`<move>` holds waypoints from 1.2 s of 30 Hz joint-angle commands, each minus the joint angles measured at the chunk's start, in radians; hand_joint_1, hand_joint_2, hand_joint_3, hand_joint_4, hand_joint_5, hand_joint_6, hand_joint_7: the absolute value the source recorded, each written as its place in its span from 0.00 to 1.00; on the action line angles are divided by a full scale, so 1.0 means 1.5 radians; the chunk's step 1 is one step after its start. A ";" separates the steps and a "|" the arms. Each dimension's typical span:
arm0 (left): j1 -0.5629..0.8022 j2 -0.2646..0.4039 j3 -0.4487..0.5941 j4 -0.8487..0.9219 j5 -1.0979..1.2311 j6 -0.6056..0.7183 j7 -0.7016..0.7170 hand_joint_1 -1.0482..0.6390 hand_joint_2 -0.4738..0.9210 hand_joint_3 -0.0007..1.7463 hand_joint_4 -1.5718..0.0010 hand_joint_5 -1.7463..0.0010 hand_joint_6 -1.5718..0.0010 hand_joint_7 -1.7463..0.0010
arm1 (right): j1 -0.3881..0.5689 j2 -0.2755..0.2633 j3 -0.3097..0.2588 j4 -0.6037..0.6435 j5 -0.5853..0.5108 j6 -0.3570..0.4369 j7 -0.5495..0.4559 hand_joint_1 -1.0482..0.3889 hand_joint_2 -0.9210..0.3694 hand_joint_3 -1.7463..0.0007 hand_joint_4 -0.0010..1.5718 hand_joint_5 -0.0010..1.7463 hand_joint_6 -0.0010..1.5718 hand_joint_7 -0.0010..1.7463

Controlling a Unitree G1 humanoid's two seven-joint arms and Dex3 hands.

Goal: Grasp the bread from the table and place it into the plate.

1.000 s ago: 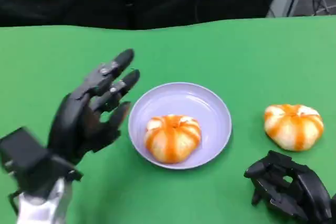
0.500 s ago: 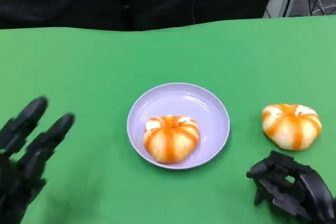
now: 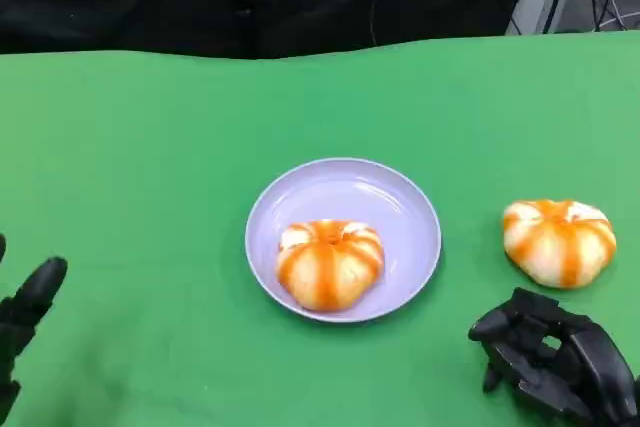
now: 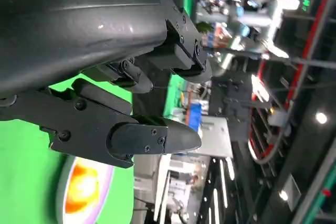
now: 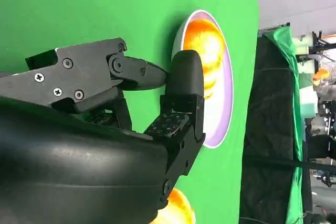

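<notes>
Moving at the lower left edge of the head view, the left hand (image 3: 20, 322) is seen well above the green desk (image 3: 150, 147), with its fingers apart and nothing held between them; the same spread fingers (image 4: 152, 137) are seen from behind in the left wrist view. A lavender plate (image 3: 390, 192) is set near the middle of the desk, well apart from that hand, and a round bread bun with orange stripes (image 3: 328, 262) lies in the near part of it. To the right of the plate, apart from its rim, a second striped bread bun (image 3: 558, 240) lies directly on the green surface. Just in front of that bun, at the lower right, the right hand (image 3: 555, 357) is seen with its fingers curled inward on nothing, not touching the bun. In the right wrist view, the plate (image 5: 223, 124) and the bun in it (image 5: 207, 51) are seen beyond the curled fingers (image 5: 184, 85). No brand, label or legible writing can be made out on any item.
</notes>
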 commanded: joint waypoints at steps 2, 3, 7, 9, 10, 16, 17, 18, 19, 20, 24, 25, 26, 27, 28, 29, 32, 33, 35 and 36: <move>-0.019 -0.004 0.014 0.030 0.001 0.005 0.001 0.53 1.00 0.16 0.54 0.99 0.59 0.99 | -0.004 -0.018 -0.012 0.008 0.008 0.005 0.003 0.58 0.00 0.71 0.42 1.00 0.47 0.65; -0.022 -0.004 0.015 0.036 0.003 0.004 0.003 0.57 1.00 0.17 0.54 0.99 0.58 0.99 | -0.005 -0.019 -0.013 0.009 0.009 0.006 0.005 0.57 0.00 0.71 0.42 1.00 0.48 0.65; -0.027 -0.006 0.012 0.047 0.025 0.003 0.019 0.71 1.00 0.24 0.54 0.99 0.57 0.99 | -0.009 -0.022 -0.019 0.016 0.012 0.007 0.014 0.57 0.00 0.72 0.42 1.00 0.48 0.64; -0.027 -0.006 0.004 0.051 0.054 -0.002 0.039 0.75 1.00 0.28 0.53 0.99 0.56 0.99 | -0.011 -0.022 -0.023 0.017 0.015 0.009 0.018 0.58 0.00 0.72 0.42 1.00 0.48 0.64; -0.027 -0.006 0.001 0.051 0.064 -0.003 0.046 0.77 1.00 0.30 0.53 0.99 0.56 0.99 | -0.011 -0.022 -0.025 0.017 0.015 0.010 0.019 0.58 0.00 0.72 0.42 1.00 0.48 0.64; -0.032 -0.008 -0.005 0.067 0.113 -0.031 0.071 0.77 0.99 0.35 0.51 0.99 0.52 0.99 | -0.014 -0.023 -0.030 0.027 0.016 0.006 0.024 0.58 0.00 0.71 0.42 1.00 0.49 0.63; -0.032 -0.008 -0.005 0.068 0.116 -0.033 0.073 0.76 0.99 0.35 0.50 0.99 0.52 0.99 | -0.014 -0.023 -0.030 0.028 0.017 0.005 0.025 0.58 0.00 0.71 0.42 1.00 0.49 0.63; -0.032 -0.008 -0.005 0.067 0.117 -0.032 0.077 0.76 0.98 0.35 0.50 0.99 0.51 0.99 | -0.013 -0.023 -0.030 0.026 0.017 0.006 0.025 0.58 0.00 0.71 0.42 1.00 0.49 0.63; -0.031 -0.008 -0.006 0.065 0.118 -0.031 0.079 0.76 0.98 0.35 0.50 0.99 0.51 0.99 | -0.012 -0.023 -0.029 0.025 0.017 0.007 0.024 0.58 0.00 0.71 0.42 1.00 0.49 0.63; -0.031 -0.008 -0.007 0.065 0.118 -0.030 0.081 0.76 0.98 0.35 0.50 0.99 0.50 0.99 | -0.012 -0.023 -0.029 0.024 0.017 0.008 0.024 0.58 0.00 0.71 0.42 1.00 0.49 0.63; -0.032 -0.008 -0.009 0.065 0.125 -0.033 0.092 0.75 1.00 0.31 0.49 1.00 0.50 0.99 | -0.013 -0.024 -0.030 0.028 0.017 0.006 0.026 0.58 0.00 0.71 0.42 1.00 0.48 0.63; -0.032 -0.008 -0.010 0.064 0.125 -0.033 0.093 0.75 1.00 0.30 0.49 1.00 0.49 0.99 | -0.013 -0.024 -0.030 0.028 0.017 0.006 0.026 0.58 0.00 0.71 0.42 1.00 0.48 0.63; -0.032 -0.008 -0.010 0.064 0.125 -0.033 0.094 0.75 1.00 0.30 0.49 1.00 0.49 0.99 | -0.013 -0.024 -0.030 0.028 0.017 0.006 0.026 0.58 0.00 0.71 0.42 1.00 0.48 0.63; -0.036 -0.008 -0.010 0.072 0.140 -0.044 0.112 0.75 1.00 0.30 0.49 1.00 0.49 0.99 | -0.015 -0.025 -0.031 0.029 0.019 0.006 0.029 0.58 0.00 0.71 0.42 1.00 0.48 0.63; -0.039 -0.008 -0.009 0.079 0.156 -0.056 0.132 0.74 0.99 0.30 0.47 0.99 0.48 0.99 | -0.016 -0.025 -0.032 0.030 0.020 0.006 0.031 0.58 0.00 0.71 0.42 1.00 0.48 0.63; -0.042 -0.008 -0.009 0.084 0.168 -0.066 0.148 0.74 0.98 0.29 0.44 0.98 0.46 0.98 | -0.016 -0.026 -0.032 0.030 0.021 0.006 0.032 0.58 0.00 0.71 0.42 1.00 0.48 0.63; -0.048 -0.005 -0.013 0.110 0.247 -0.133 0.227 0.73 0.97 0.29 0.36 0.96 0.39 0.97 | -0.017 -0.028 -0.033 0.029 0.021 0.009 0.033 0.58 0.00 0.71 0.42 1.00 0.48 0.63; -0.050 -0.004 -0.014 0.118 0.267 -0.152 0.247 0.73 0.96 0.29 0.33 0.96 0.37 0.97 | -0.018 -0.029 -0.034 0.030 0.022 0.009 0.035 0.58 0.00 0.71 0.42 1.00 0.48 0.63; -0.054 0.006 -0.020 0.140 0.326 -0.195 0.301 0.70 0.98 0.27 0.28 0.94 0.33 0.97 | -0.021 -0.031 -0.036 0.036 0.021 0.005 0.036 0.57 0.00 0.71 0.41 1.00 0.48 0.63; -0.056 0.009 -0.022 0.148 0.343 -0.207 0.318 0.69 0.99 0.26 0.27 0.94 0.31 0.97 | -0.021 -0.032 -0.036 0.037 0.021 0.004 0.035 0.57 0.00 0.72 0.41 1.00 0.48 0.63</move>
